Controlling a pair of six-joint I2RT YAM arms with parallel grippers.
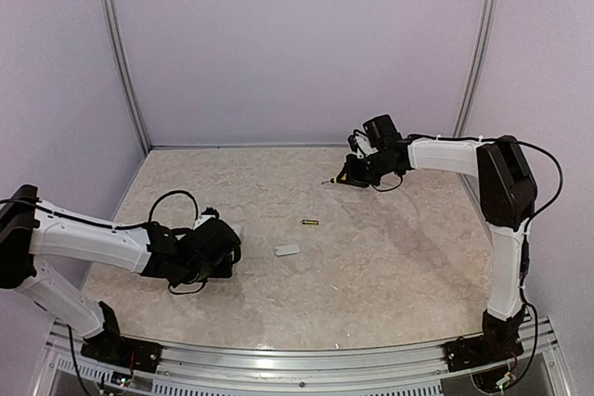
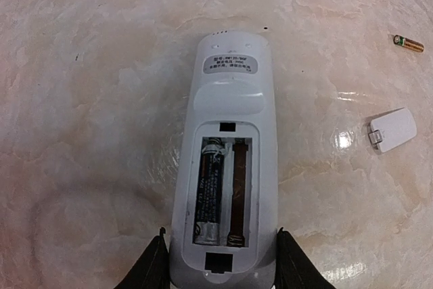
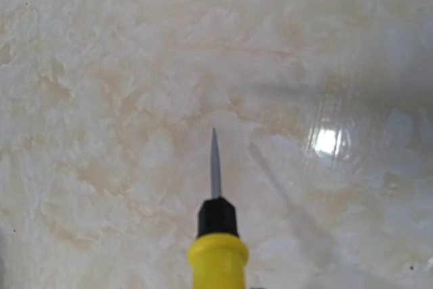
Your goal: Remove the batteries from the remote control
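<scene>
The white remote control (image 2: 226, 106) is held back-up above the table with its battery bay open. A dark battery (image 2: 210, 194) sits in the left slot; the right slot is empty, with its spring showing. My left gripper (image 2: 223, 274) is shut on the remote's near end, one black finger (image 2: 153, 270) on each side. The brassy-gold battery (image 2: 408, 43) lies loose on the table, also in the top view (image 1: 310, 222). My right gripper (image 1: 356, 172) is toward the back of the table, just right of centre, shut on a yellow-handled screwdriver (image 3: 218, 255) with its tip above bare table.
The small white cover piece (image 2: 392, 130) lies on the table right of the remote, and also shows in the top view (image 1: 287, 250). The table is marbled beige with grey walls behind. Both arms' cables hang near the grippers.
</scene>
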